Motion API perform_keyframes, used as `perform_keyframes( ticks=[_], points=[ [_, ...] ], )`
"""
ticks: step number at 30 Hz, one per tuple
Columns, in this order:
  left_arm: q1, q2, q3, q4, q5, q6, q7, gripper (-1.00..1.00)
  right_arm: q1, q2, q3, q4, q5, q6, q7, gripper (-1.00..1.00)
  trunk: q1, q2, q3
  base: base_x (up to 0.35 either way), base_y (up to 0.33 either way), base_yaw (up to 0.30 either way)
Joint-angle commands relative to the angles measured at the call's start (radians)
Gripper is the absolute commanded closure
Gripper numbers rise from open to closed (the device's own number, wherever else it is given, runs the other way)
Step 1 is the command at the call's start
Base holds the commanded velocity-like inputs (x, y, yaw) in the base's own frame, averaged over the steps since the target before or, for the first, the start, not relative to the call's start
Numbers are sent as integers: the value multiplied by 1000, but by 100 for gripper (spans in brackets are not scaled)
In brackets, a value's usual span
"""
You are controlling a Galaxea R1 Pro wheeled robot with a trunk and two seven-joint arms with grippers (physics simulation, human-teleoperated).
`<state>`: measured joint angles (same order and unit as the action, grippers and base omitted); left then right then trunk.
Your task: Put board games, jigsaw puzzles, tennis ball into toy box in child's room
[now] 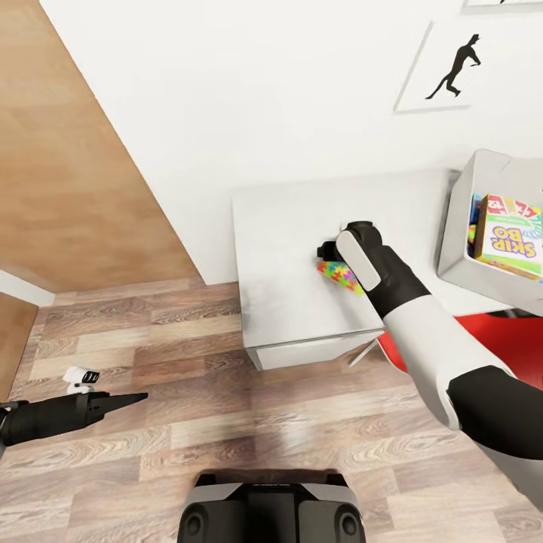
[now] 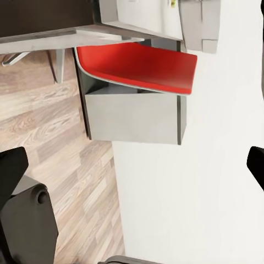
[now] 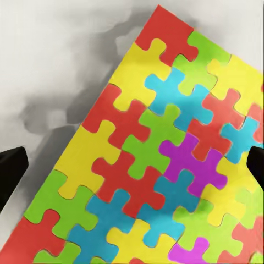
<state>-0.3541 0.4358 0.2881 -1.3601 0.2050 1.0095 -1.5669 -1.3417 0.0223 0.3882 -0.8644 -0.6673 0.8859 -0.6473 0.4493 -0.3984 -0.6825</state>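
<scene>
The robot's right arm [image 1: 430,332] wears smooth white shells broken by black joint sections at the wrist and elbow, with a long white rounded plate capping the black wrist housing just behind the right gripper [image 1: 329,250]. The left arm [image 1: 45,418] is matte black and tapers to the slim, pointed left gripper [image 1: 128,400], a small white module with dark lenses sitting behind it. The base [image 1: 271,509] shows a white-edged, dark grey shell with round black fittings.
</scene>
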Motion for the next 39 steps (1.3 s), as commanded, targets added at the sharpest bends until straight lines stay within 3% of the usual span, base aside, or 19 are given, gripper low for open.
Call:
perform_keyframes(
  ticks=[1, 8, 28, 33, 39],
  points=[
    [0, 1, 0, -1, 0, 11, -4, -100, -1, -1, -3, -8, -11, 3, -11, -100, 1, -2, -1, 95, -140, 0],
    [0, 1, 0, -1, 0, 11, -4, -100, -5, 0, -25, -27, -11, 4, -16, -100, 1, -2, -1, 134, -95, 0],
    [0, 0, 0, -1, -1, 11, -4, -100, -26, -9, -35, -11, -12, -6, -18, -100, 1, -2, -1, 59, -34, 0],
    [0, 0, 0, -1, -1, 11, -4, -100, -25, -34, -38, 30, -13, -10, -18, -100, 1, -2, 3, 0, 0, 0],
    [0, 0, 0, -1, -1, 11, -4, -100, -24, -41, -50, 46, -15, -50, -11, -100, 1, -2, 12, 0, 0, 0]
  ],
)
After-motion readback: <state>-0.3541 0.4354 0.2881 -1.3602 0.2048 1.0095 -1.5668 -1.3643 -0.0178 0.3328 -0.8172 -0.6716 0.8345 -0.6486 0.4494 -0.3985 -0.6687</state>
